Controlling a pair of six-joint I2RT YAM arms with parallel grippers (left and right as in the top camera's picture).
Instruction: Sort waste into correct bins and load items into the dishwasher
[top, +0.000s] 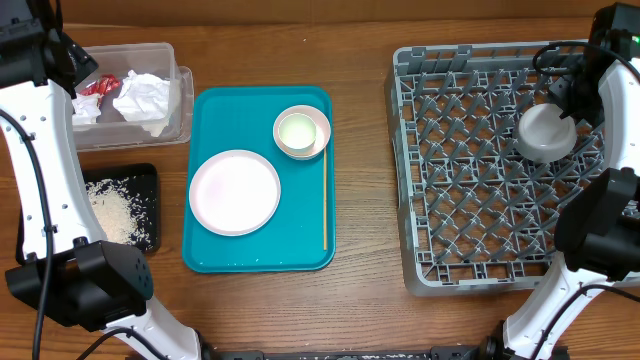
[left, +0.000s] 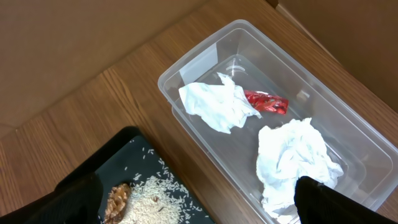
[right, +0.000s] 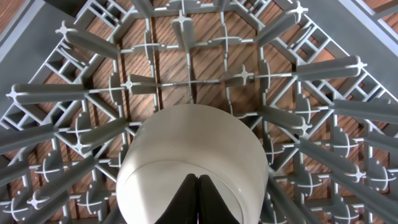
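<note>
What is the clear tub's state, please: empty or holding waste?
Holding waste: in the tub lie a crumpled napkin, a second napkin and a red wrapper.

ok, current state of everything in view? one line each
Clear plastic rectangular tub: holds crumpled white paper napkins and small red wrapper.
Shallow black rectangular tray: holds loose white rice.
Round pale pink plate: empty, on teal tray.
Whitish bowl beside it: upright, on tray.
Second whitish bowl: in grey dish rack, among pegs.
Left gripper: open, empty.
Right gripper: shut, empty, above second whitish bowl.
</note>
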